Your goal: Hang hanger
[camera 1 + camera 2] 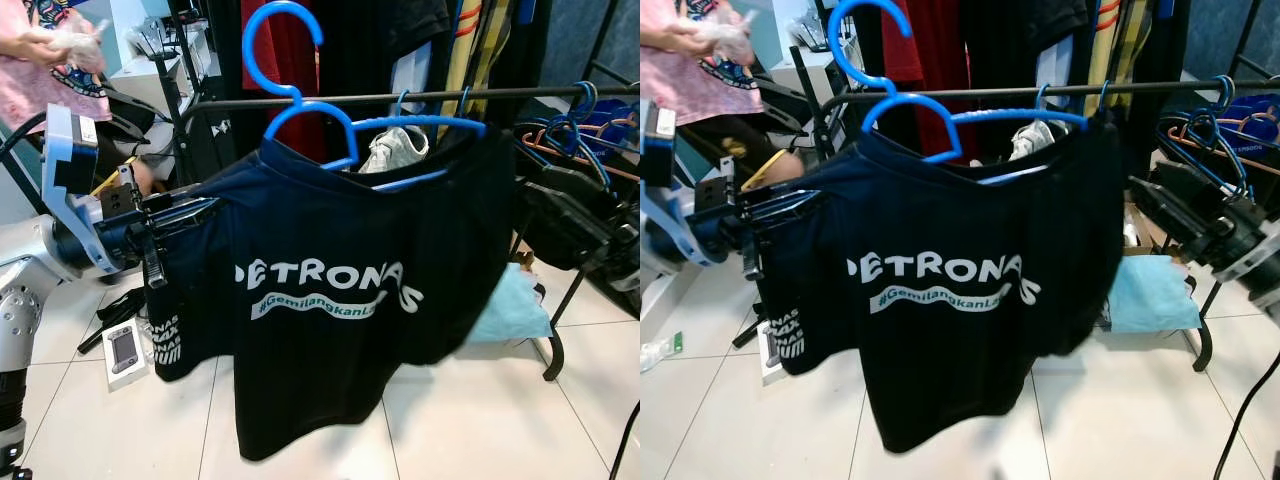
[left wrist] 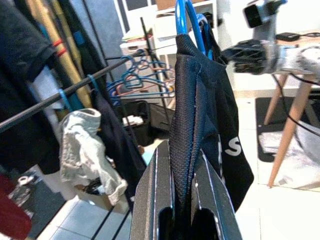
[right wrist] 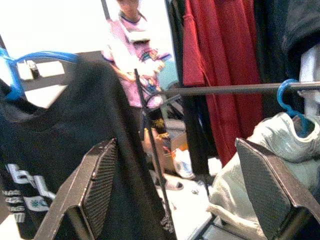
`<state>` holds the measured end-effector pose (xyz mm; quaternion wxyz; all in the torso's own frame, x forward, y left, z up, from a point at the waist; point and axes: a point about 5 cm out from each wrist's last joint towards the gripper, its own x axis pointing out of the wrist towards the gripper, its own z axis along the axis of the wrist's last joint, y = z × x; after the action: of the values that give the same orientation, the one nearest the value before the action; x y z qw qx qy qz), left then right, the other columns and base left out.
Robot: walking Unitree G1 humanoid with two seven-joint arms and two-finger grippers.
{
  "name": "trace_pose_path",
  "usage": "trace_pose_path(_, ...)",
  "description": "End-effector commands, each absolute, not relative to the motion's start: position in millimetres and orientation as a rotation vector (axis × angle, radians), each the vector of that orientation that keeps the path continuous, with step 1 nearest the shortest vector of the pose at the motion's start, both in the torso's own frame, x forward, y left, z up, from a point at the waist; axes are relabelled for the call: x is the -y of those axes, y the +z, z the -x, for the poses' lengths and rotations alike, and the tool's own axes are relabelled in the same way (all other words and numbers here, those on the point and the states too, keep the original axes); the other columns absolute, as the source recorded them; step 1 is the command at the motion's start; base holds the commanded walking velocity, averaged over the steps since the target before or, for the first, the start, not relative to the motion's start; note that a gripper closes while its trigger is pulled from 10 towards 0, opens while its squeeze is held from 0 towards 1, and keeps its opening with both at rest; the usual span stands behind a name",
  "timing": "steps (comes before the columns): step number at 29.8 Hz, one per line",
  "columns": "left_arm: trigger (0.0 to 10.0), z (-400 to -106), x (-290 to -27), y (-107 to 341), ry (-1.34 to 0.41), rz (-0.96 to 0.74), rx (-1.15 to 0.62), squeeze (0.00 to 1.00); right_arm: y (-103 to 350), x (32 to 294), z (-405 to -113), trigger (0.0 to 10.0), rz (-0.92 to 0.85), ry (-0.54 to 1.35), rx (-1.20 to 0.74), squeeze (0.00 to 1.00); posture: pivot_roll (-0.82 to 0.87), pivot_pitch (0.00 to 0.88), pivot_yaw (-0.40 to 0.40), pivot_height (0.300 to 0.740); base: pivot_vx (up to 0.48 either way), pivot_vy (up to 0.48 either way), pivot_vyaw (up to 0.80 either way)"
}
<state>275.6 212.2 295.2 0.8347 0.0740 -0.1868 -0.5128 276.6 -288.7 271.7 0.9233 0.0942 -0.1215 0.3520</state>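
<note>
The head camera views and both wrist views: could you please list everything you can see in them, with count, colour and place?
T-shirt: one, black with white lettering, draped on the blue hanger, in front of the rail.
Hanger: one, blue, hook raised above the rail, not yet on it.
Rail: one, black, horizontal, behind the T-shirt.
Spare hangers: several, blue and orange, at the rail's right end.
Hanging clothes: several, red, black, yellowish, behind the rail.
Cloth: one, pale grey, hanging from the rail.
Person: one, pink top, upper left.
Left gripper: shut on the T-shirt's sleeve edge.
Right gripper: open, beside the T-shirt's right side.
</note>
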Motion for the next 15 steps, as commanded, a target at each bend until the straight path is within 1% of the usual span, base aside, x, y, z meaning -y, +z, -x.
trace_pose_path(1, 10.0, -271, -211, 298, -1.119, -0.161, 0.403, 0.00, 267, 284, -282, 10.0, -0.192, 0.721, 0.207, 0.00, -0.11, 0.000, 0.043, 0.740, 0.000, 0.000, 0.00)
trace_pose_path(3, 10.0, -270, -210, 299, -1.126, -0.163, 0.404, 0.00, 265, 283, -283, 10.0, -0.192, 0.724, 0.189, 0.00, -0.11, 0.000, 0.043, 0.740, 0.000, 0.000, 0.00)
trace_pose_path(5, 10.0, -269, -209, 301, -1.138, -0.168, 0.405, 0.00, 262, 278, -280, 10.0, -0.195, 0.778, 0.168, 0.00, -0.11, 0.000, 0.043, 0.740, 0.000, 0.000, 0.00)
trace_pose_path(7, 10.0, -269, -209, 301, -1.138, -0.168, 0.405, 0.00, 262, 278, -280, 10.0, -0.195, 0.778, 0.168, 0.00, -0.11, 0.000, 0.043, 0.740, 0.000, 0.000, 0.00)
trace_pose_path(8, 10.0, -269, -208, 302, -1.143, -0.171, 0.405, 0.00, 262, 276, -278, 2.4, -0.199, 0.808, 0.168, 0.00, -0.11, 0.000, 0.043, 0.740, 0.000, 0.000, 0.00)
trace_pose_path(9, 10.0, -269, -208, 302, -1.145, -0.172, 0.406, 0.00, 262, 275, -275, 0.0, -0.203, 0.829, 0.170, 0.00, -0.11, 0.000, 0.043, 0.740, 0.000, 0.000, 0.00)
trace_pose_path(15, 10.0, -269, -208, 303, -1.144, -0.171, 0.402, 0.00, 262, 277, -272, 0.0, -0.200, 0.837, 0.174, 0.00, -0.12, 0.000, 0.045, 0.740, 0.000, 0.000, 0.00)
